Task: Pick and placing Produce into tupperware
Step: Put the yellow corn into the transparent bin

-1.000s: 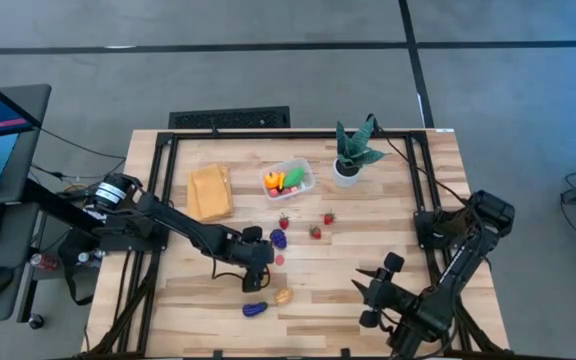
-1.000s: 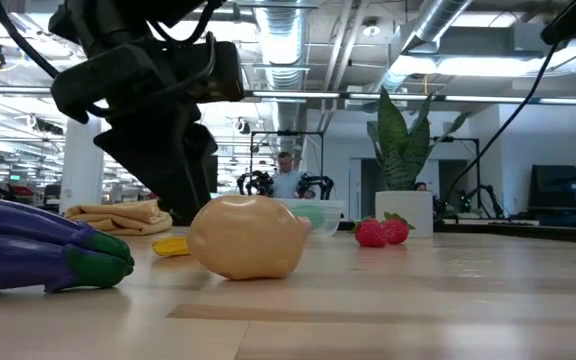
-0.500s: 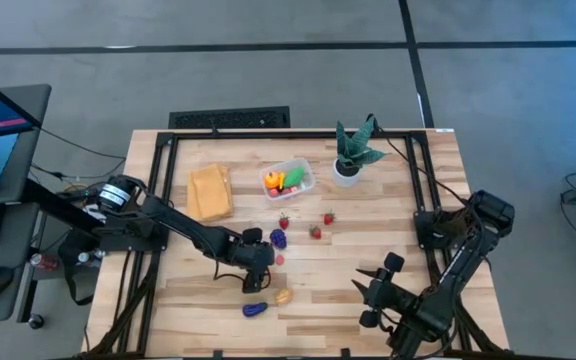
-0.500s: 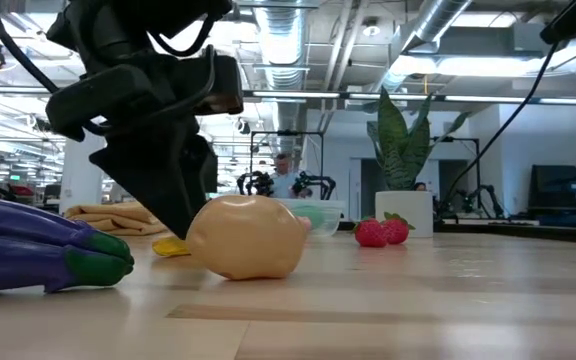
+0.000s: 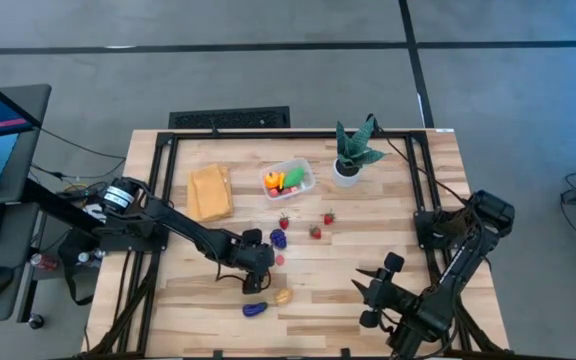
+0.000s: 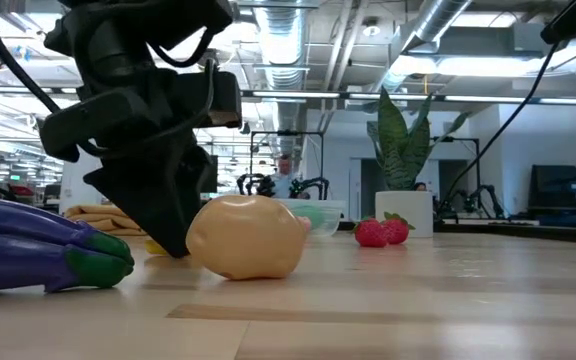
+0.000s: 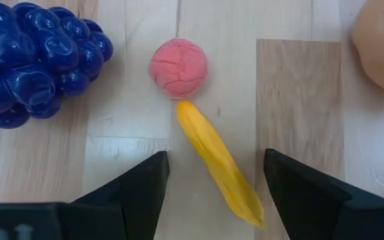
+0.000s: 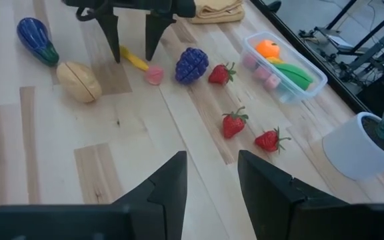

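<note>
From above, the left gripper (image 5: pixel 256 276) has come lower over the loose produce in the middle of the table (image 5: pixel 408 200), closer to the wood than a second ago and now right by the grapes (image 5: pixel 278 239). That reads as a descent onto a piece, so a pick looks close. The tub (image 5: pixel 288 178) sits well apart, toward the far edge next to the folded cloth (image 5: pixel 209 191), and already holds an orange piece and a green one. Three strawberries (image 5: pixel 314 231) lie between tub and gripper; the eggplant (image 5: pixel 255 309) and a tan piece (image 5: pixel 283 296) wait near the front edge. The right gripper (image 5: pixel 376 287) waits at the near right corner.

Down at table level, the left gripper's dark fingers (image 6: pixel 163 215) have dropped to the tabletop just behind the tan piece (image 6: pixel 246 237), nearly hiding the yellow sliver that showed clear beside it a moment ago. The eggplant (image 6: pixel 43 245) lies in front; the potted plant (image 6: pixel 403 160) stands far back.

The left wrist camera settles it: the jaws are spread, with a thin yellow piece (image 7: pixel 219 162) lying slantwise between them, untouched. A pink ball (image 7: pixel 179 68) touches its tip and the grapes (image 7: pixel 32 60) lie beside.

From the right wrist, that arm's own fingers (image 8: pixel 169 187) stand apart with nothing between them. Beyond them, the tub (image 8: pixel 285 67) shows its load: an orange piece, a green one and pink bits. The tub still has room.
</note>
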